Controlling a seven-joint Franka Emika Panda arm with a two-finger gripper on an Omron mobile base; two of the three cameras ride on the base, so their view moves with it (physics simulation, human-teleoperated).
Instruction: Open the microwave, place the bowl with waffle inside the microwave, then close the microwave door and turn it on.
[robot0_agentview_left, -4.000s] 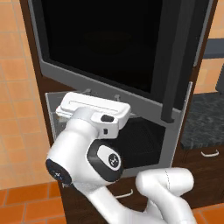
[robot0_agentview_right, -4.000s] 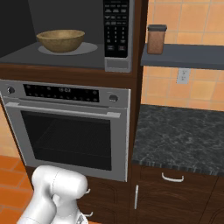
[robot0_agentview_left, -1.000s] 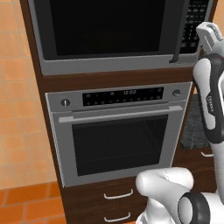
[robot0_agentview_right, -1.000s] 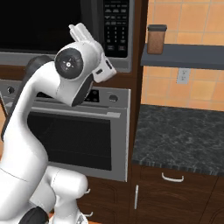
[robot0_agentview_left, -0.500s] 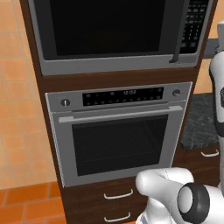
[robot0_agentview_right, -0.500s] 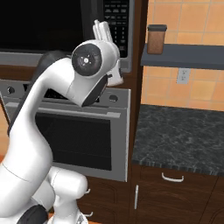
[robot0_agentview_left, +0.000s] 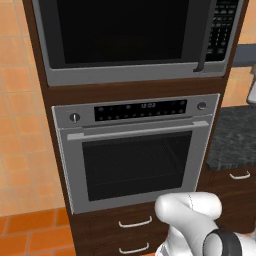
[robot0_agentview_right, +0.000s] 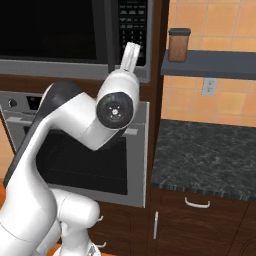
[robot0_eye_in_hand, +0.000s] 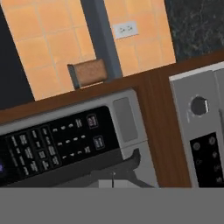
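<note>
The microwave (robot0_agentview_left: 50, 72) sits at the top of the cabinet, its black glass door (robot0_agentview_left: 120, 30) shut flat in the grey frame. The dark vertical handle (robot0_agentview_left: 206, 40) runs beside the black keypad (robot0_agentview_left: 225, 25). My arm reaches up in the right base view, and the gripper (robot0_agentview_right: 132, 50) stands just in front of the keypad (robot0_agentview_right: 132, 17), at its lower part. The hand view, rolled sideways, looks closely at the keypad (robot0_eye_in_hand: 52, 142) and the handle (robot0_eye_in_hand: 87, 173). The gripper (robot0_eye_in_hand: 113, 181) looks shut on nothing. The bowl with waffle is hidden behind the dark glass.
The silver oven (robot0_agentview_left: 135, 160) with round knobs stands right below the microwave. To the right, a brown jar (robot0_agentview_right: 178, 45) sits on a dark shelf (robot0_agentview_right: 210, 65) above a black speckled counter (robot0_agentview_right: 210, 155). Drawers lie under the oven and the counter.
The microwave door, open four seconds ago with the bowl inside, is shut. Over the last second the arm has swung right and down, bringing the hand to the keypad.
</note>
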